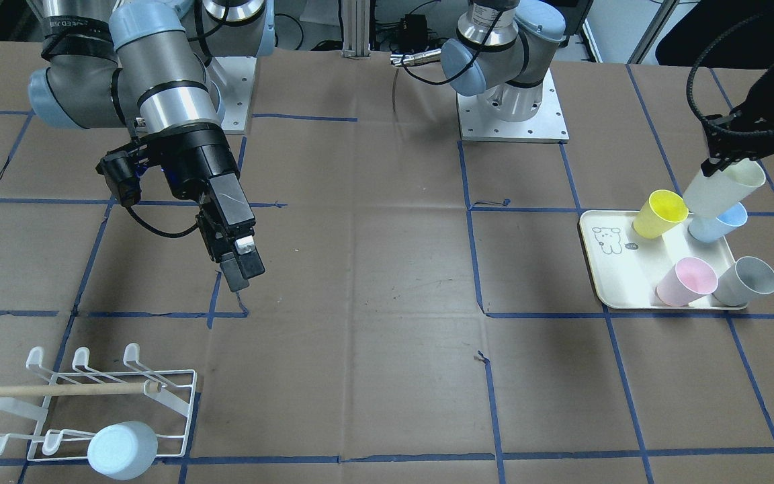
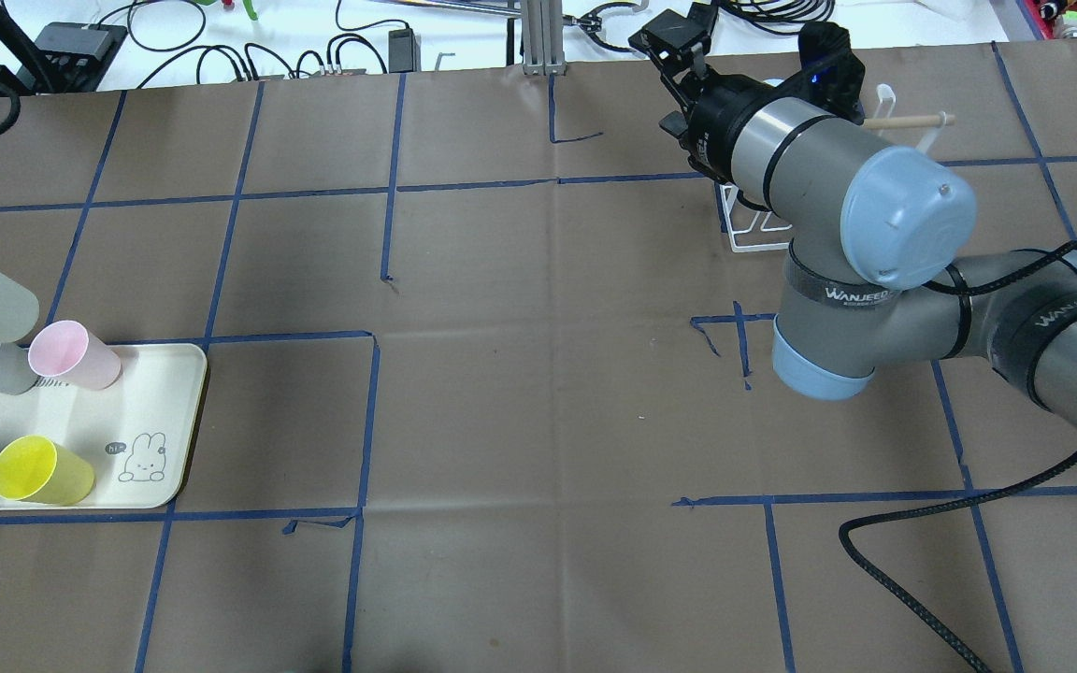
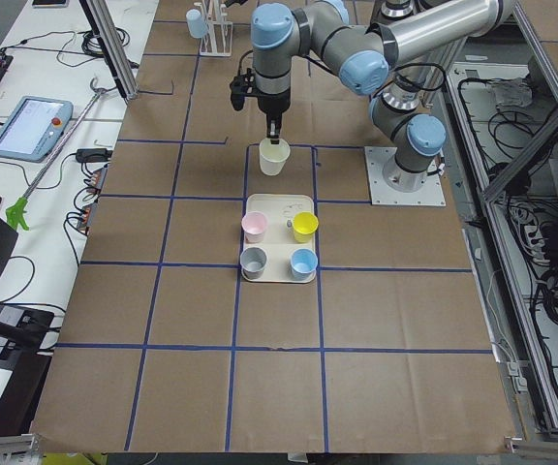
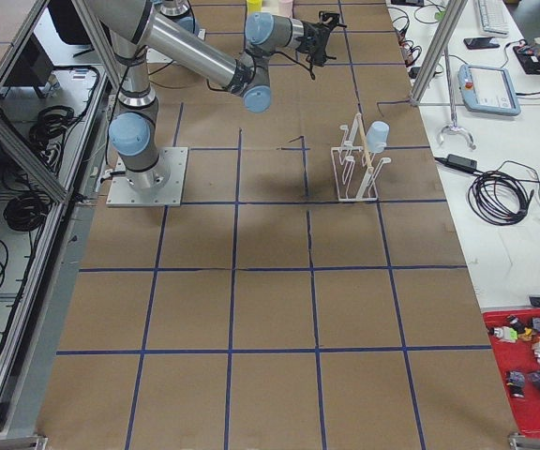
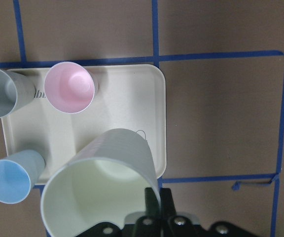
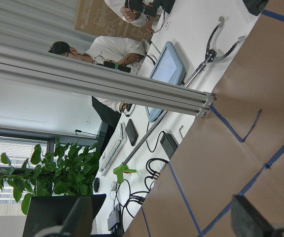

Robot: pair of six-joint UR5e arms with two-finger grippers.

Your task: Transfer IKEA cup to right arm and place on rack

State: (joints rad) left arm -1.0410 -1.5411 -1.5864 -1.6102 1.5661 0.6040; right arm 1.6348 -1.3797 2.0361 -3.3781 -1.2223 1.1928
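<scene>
Left gripper (image 5: 153, 205): pinching the rim of the cup (image 5: 100, 190) on one side. The cup is pale cream and its mouth opens up toward the wrist camera. Left arm is stretched out from its base with the wrist pointing down.

The cup hangs over the edge of the tray (image 1: 612, 269). It looks clear of the tray, though no view settles the gap. On the tray stand a yellow cup (image 1: 659, 214), a pink cup (image 1: 686, 281), a grey cup (image 1: 746, 281) and a blue cup (image 1: 719, 223).

Right gripper (image 1: 244, 272): fingers spread wide in its wrist view, with nothing between them. It hangs over bare table, tilted downward, with the arm folded at the elbow. It is well apart from the held cup.

Rack (image 1: 179, 403): on the right arm's side of the table. A pale-blue cup (image 1: 121, 449) sits on a lower prong.
</scene>
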